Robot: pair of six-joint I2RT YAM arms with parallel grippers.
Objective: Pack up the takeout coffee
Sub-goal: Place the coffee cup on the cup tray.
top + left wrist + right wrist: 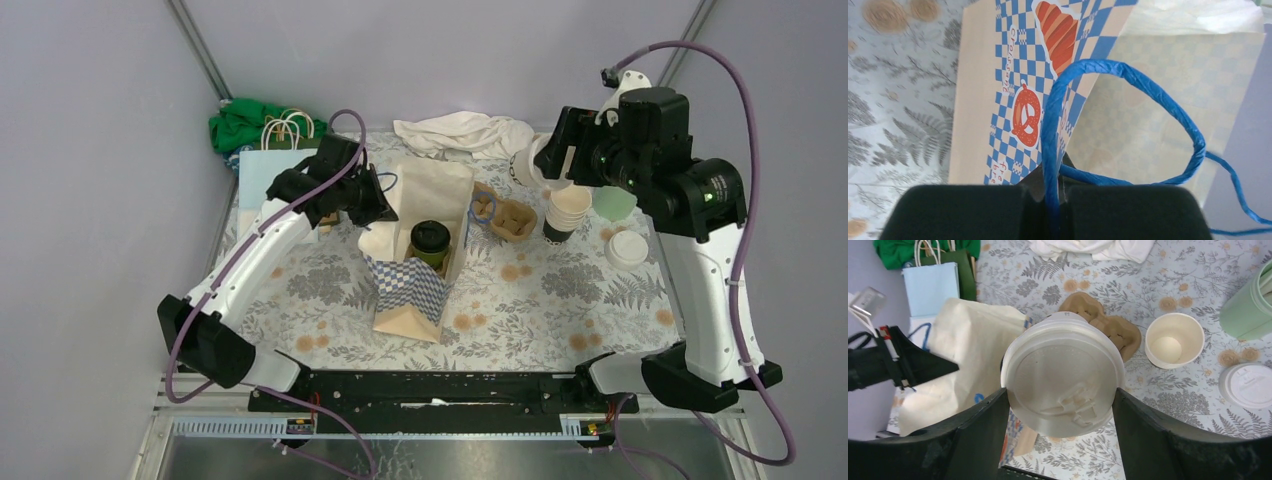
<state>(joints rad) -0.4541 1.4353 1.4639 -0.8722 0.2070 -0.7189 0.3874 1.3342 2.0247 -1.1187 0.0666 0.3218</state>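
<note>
A paper bag (415,290) with a blue checker print stands open mid-table, and a green cup with a dark lid (431,240) sits inside it. My left gripper (380,203) is shut on the bag's blue twisted handle (1054,140); the handle runs between the jaws in the left wrist view (1050,192). My right gripper (552,152) is held above the table at the back right, holding a paper cup with a white lid (1063,372), its fingers (988,430) on both sides. A stack of open cream cups (570,210) stands below it, also in the right wrist view (1174,340).
A brown cardboard cup carrier (510,218) lies right of the bag. A mint-green tumbler (612,203) and a loose white lid (627,248) sit at the right. A white cloth (460,135) lies at the back; a green bag (250,122) and a light-blue bag (270,165) are at the back left.
</note>
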